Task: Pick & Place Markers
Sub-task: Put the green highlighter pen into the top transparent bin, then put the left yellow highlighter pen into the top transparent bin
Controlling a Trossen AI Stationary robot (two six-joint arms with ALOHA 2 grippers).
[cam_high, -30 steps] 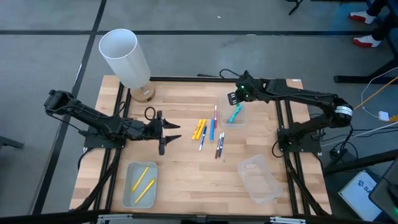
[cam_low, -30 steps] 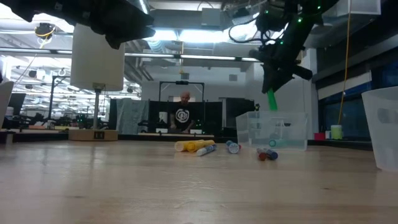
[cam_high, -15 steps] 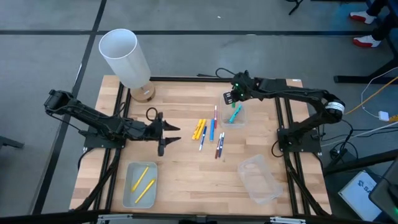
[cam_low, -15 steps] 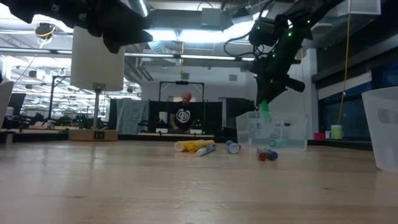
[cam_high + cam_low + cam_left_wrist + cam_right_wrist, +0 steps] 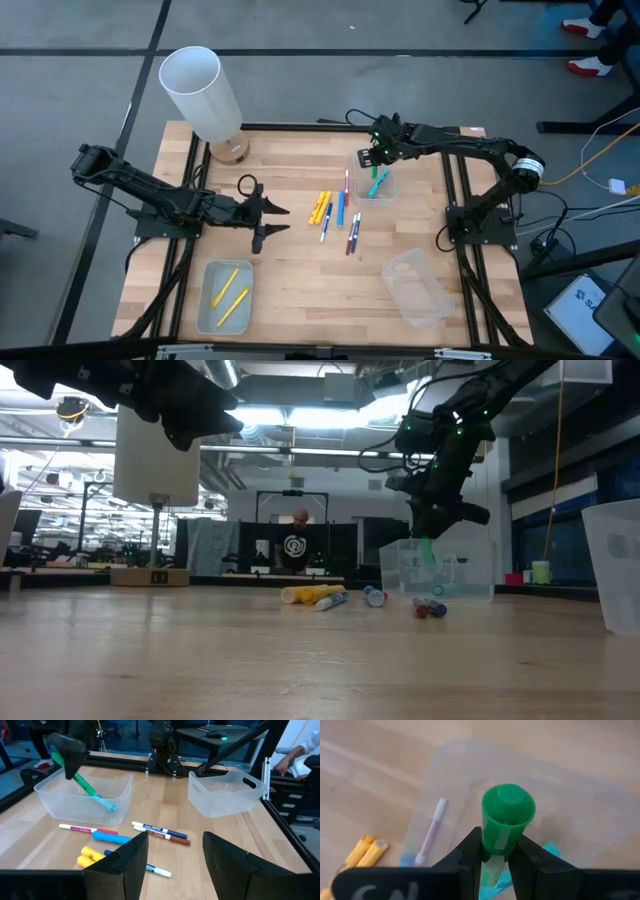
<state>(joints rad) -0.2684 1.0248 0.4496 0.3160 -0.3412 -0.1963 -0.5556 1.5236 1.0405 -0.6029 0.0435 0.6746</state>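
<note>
My right gripper [image 5: 376,160] is shut on a green marker [image 5: 82,782], and holds it over the clear tray [image 5: 388,192] at the table's far right. Several markers [image 5: 335,212] in yellow, blue, pink and purple lie flat on the wood just left of that tray, also seen in the left wrist view [image 5: 125,837]. My left gripper [image 5: 272,225] hovers open, left of this loose group, pointing toward it, with nothing between its fingers [image 5: 125,860]. My right gripper pinches the green marker between its two fingers [image 5: 470,852], just below its round cap end [image 5: 507,810]. The fingers slant down from above. The marker hangs tilted, its lower end [image 5: 113,808] inside the tray; whether it touches the tray's floor, I cannot tell.
A grey tray [image 5: 204,300] at the near left holds two yellow markers [image 5: 228,293]. A clear tray [image 5: 415,288] sits at the near right. A tall white cylinder [image 5: 200,95] stands on a round base at the far left corner.
My right gripper has sunk toward the far-right tray and shifted a little toward the table's left edge, still shut on the green marker. The marker's lower end has gone from above the tray's rim to below it.
</note>
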